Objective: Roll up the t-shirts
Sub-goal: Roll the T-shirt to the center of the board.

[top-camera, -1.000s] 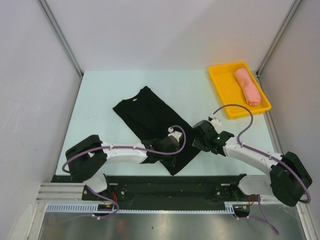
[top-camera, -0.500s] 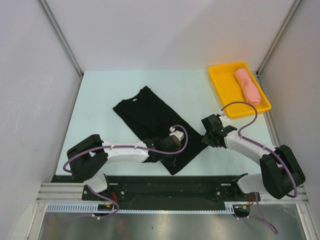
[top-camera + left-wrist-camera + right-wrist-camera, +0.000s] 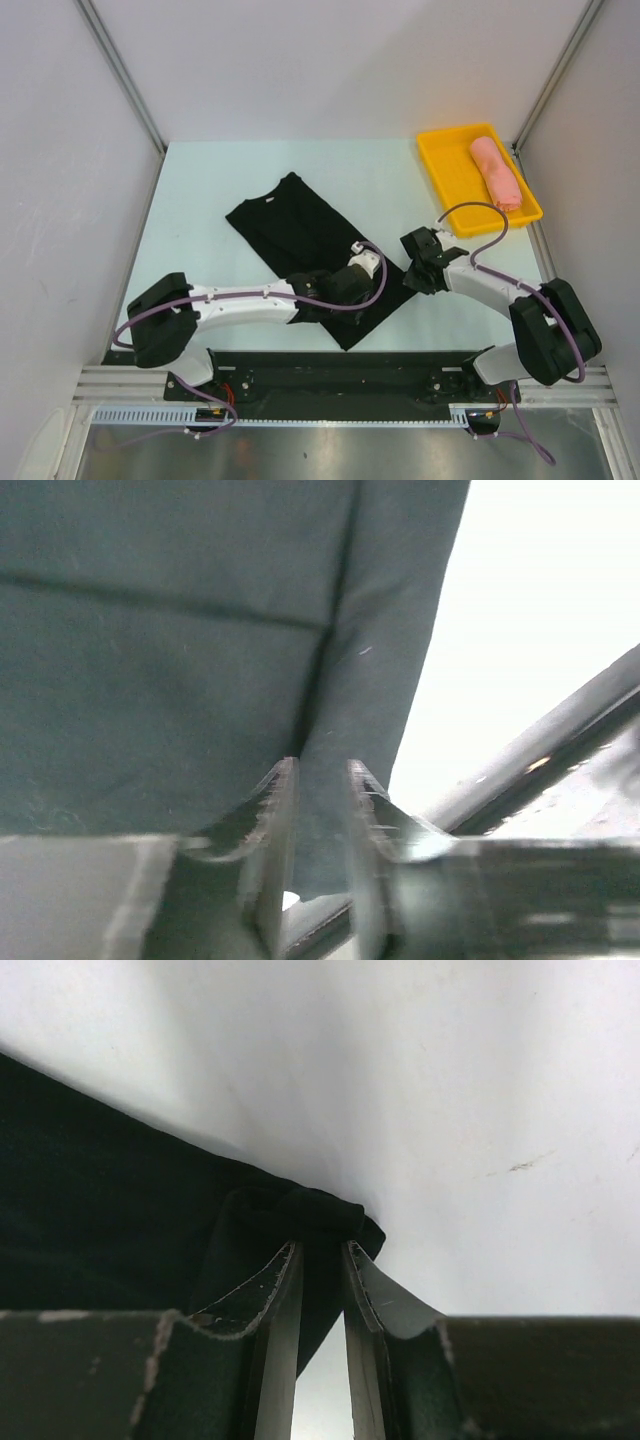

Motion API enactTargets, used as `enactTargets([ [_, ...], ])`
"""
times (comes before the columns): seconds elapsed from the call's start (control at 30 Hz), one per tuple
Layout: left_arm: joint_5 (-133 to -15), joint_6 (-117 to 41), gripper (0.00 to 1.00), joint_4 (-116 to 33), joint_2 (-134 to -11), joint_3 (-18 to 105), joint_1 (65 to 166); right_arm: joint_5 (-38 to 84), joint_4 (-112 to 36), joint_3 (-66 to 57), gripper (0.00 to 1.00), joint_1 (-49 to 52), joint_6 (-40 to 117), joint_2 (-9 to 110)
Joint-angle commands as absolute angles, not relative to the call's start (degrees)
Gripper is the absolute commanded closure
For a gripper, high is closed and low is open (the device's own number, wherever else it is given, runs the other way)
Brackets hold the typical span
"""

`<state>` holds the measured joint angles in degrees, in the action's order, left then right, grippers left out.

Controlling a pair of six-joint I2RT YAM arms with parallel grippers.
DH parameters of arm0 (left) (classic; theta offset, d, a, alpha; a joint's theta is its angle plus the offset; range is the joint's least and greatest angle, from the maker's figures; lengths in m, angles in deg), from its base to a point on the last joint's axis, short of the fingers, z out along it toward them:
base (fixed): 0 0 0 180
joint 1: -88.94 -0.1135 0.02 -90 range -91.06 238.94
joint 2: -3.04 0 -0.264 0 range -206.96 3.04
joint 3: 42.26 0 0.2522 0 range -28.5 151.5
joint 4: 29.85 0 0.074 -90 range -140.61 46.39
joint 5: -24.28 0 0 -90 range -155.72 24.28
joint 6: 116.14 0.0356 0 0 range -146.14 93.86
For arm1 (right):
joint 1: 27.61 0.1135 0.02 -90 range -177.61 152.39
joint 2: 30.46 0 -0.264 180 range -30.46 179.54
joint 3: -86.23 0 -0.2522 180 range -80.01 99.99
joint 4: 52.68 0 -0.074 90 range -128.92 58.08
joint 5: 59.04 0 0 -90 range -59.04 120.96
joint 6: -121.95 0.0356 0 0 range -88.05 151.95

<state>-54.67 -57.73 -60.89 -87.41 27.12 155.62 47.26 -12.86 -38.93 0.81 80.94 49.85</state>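
Two fingers of the right gripper (image 3: pixel 320 1248) stand close together but slightly open at a small bunch of the black t-shirt (image 3: pixel 290 225) at its border, so this gripper is not yet grasping the cloth. Around the bunch, toward 12 and 3 o'clock in the wrist view, only the white table (image 3: pixel 220 180) is seen.

The left gripper (image 3: pixel 320 780) has its fingers near each other too, with a raised fold of the same shirt running between them. If they press the fold or only stand beside it, I cannot tell.

From above, the shirt lies flat and diagonal, from 10 o'clock of the table centre down to 5 o'clock. The left gripper is over its lower part and the right gripper is at its 3 o'clock edge.

The pink roll (image 3: pixel 496 172) lies inside the yellow tray (image 3: pixel 445 170), in the table's 2 o'clock corner, well apart from both grippers.
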Motion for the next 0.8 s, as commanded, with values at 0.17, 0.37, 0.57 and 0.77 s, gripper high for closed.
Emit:
enactTargets([
  [0.17, -44.2, -50.2, 0.52, -61.7, -88.7, 35.5, 164.3, 47.6, -11.3, -36.8, 0.73, 0.5, 80.3, 52.4],
  [0.37, -40.1, -48.7, 0.47, -58.9, -95.6, 37.8, 167.5, 46.3, -12.1, -36.7, 0.72, 0.3, 80.6, 52.9],
  [0.57, -35.8, -48.0, 0.45, -55.7, -99.5, 37.5, 167.7, 45.2, -12.6, -36.5, 0.72, -0.1, 80.6, 52.9],
  [0.77, -34.6, -47.9, 0.45, -56.2, -103.0, 38.2, 167.8, 44.9, -12.5, -36.5, 0.72, -0.5, 80.5, 52.5],
])
